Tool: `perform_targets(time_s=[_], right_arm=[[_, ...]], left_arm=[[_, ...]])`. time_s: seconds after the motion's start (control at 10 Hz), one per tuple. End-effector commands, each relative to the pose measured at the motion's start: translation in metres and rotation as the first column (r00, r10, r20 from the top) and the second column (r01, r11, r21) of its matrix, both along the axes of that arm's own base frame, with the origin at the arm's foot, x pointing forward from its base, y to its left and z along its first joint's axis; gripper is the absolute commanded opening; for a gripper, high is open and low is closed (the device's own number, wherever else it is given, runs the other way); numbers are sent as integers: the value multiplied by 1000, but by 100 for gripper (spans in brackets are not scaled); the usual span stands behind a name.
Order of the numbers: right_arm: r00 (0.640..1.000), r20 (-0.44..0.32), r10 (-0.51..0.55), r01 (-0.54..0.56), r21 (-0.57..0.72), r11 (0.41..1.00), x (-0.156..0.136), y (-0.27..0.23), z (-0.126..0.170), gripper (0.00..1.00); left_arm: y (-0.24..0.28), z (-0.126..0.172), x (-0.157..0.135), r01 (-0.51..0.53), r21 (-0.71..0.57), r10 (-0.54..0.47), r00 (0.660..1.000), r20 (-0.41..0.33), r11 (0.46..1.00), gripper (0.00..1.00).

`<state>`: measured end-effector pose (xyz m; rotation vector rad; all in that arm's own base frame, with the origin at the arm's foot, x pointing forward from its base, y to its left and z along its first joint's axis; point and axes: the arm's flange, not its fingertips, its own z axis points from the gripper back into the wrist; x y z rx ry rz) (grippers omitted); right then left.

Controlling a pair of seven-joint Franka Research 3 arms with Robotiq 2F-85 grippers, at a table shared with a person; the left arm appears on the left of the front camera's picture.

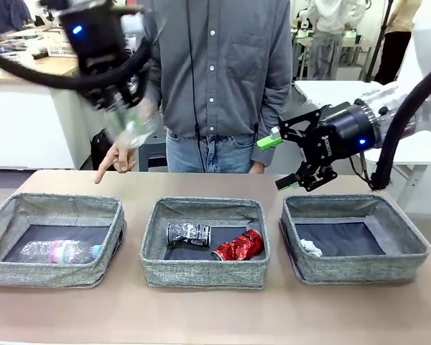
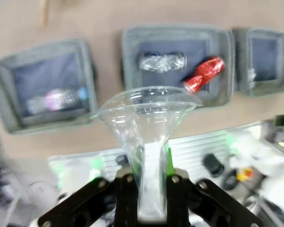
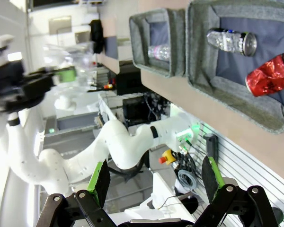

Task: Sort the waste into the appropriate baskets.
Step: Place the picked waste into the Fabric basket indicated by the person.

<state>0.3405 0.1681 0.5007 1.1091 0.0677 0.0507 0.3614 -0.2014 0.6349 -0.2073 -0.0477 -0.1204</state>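
The left end effector point(image 2: 149, 189) grips a clear plastic cup point(image 2: 146, 123) high above the worktop point(image 1: 201, 309). The right end effector point(image 1: 284, 162) hangs open above the right basket point(image 1: 352, 248), which holds a paper wad point(image 1: 311, 248). Two cans point(image 1: 237, 246) lie in the middle basket point(image 1: 205, 241), a bottle point(image 1: 61, 251) in the left basket point(image 1: 54, 237).

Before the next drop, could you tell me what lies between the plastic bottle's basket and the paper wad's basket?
The middle basket, holding the crushed dark patterned can and crushed red can, as the front view shows.
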Motion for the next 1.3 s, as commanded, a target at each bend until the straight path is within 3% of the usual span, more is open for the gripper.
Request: perform_targets(time_s=[0.0,0.1,0.3,0.5,1.0,1.1,1.2], right_arm=[[1000,16,11,-11,6,1000,2,0,-1,100],[1000,16,11,-11,6,1000,2,0,-1,100],[1000,16,11,-11,6,1000,2,0,-1,100],[1000,16,11,-11,6,1000,2,0,-1,100],[1000,16,11,-11,6,1000,2,0,-1,100],[1000,16,11,-11,6,1000,2,0,-1,100],[1000,16,11,-11,6,1000,2,0,-1,100]], left_arm=[[49,-34,-18,-22,18,23,999,-31,1000,19],[84,-56,-3,-70,21,71,997,-40,997,19],[127,-101,27,-259,18,260,965,-46,966,19],[145,-136,43,-327,67,333,937,-104,942,19],[148,-140,44,-317,104,327,940,-100,943,19],[148,-142,44,-332,115,344,933,-102,936,39],[146,-144,42,-281,144,297,949,-105,949,76]])
